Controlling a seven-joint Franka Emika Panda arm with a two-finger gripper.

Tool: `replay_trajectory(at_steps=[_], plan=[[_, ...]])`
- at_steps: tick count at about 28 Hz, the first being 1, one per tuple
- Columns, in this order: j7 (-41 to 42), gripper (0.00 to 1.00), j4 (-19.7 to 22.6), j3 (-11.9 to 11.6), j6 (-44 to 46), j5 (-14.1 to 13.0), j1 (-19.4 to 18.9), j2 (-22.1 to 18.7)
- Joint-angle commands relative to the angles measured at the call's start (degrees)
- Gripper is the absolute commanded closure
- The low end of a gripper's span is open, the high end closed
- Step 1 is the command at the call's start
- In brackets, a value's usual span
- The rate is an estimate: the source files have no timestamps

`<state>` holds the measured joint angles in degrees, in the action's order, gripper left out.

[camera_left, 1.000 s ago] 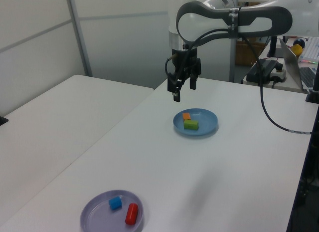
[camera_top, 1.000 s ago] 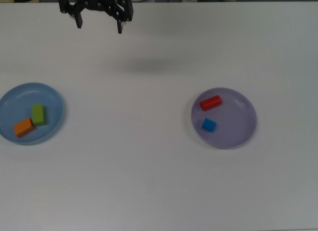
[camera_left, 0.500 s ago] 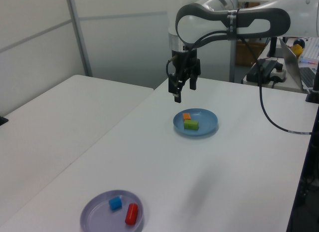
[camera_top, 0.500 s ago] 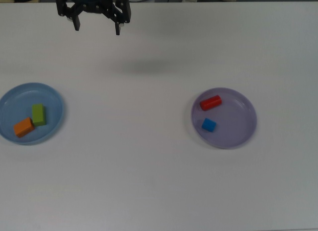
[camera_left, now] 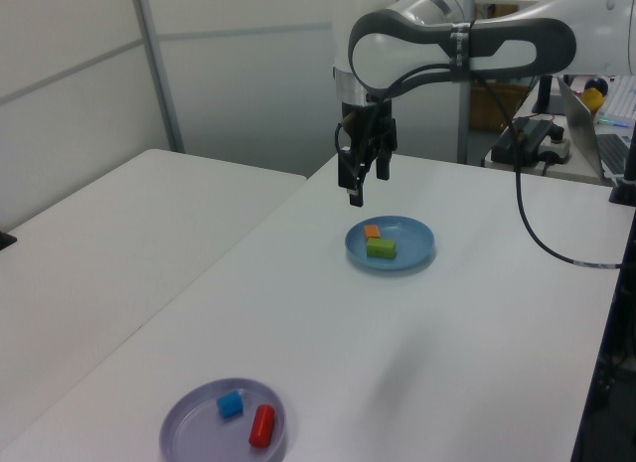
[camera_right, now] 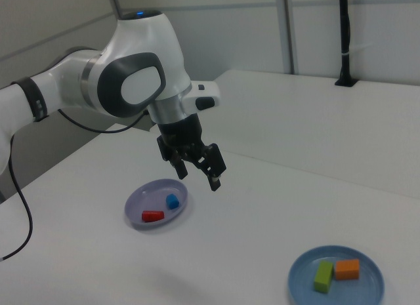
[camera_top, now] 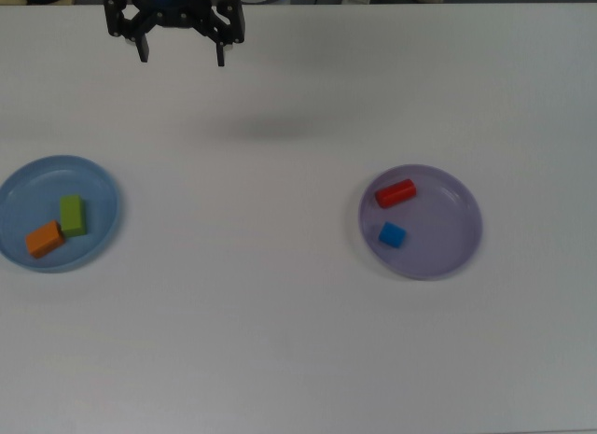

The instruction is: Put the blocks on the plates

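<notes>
Now | jaws (camera_top: 181, 53) wide open, empty, above table (camera_top: 280, 341) edge | blocks on plates | middle bare

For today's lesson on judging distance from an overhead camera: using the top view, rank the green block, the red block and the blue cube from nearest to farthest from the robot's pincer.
Measured from the pincer at the top view's upper left:
1. Green block, on the light blue plate at the top view's left.
2. Red block, on the lavender plate at the top view's right.
3. Blue cube, same plate, lower in the picture than the red block.

No readable text, label or number anywhere (plates and blocks included).
</notes>
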<state>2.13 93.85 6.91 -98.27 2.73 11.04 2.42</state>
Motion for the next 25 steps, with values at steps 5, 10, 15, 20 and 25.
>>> replay_trajectory(at_steps=[5, 10, 15, 20, 25], plan=[[1.21, 0.00, -0.42, -0.23, -1.39, 0.26, -0.05, 0.31], [0.86, 0.00, -0.51, -0.41, -1.39, -0.18, 0.21, 0.22], [0.86, 0.00, -0.51, -0.41, -1.31, -0.09, 0.30, 0.22], [0.86, 0.00, -0.51, -0.41, -1.31, -0.09, 0.30, 0.22], [0.86, 0.00, -0.51, -0.32, -1.31, -0.09, 0.30, 0.22]])
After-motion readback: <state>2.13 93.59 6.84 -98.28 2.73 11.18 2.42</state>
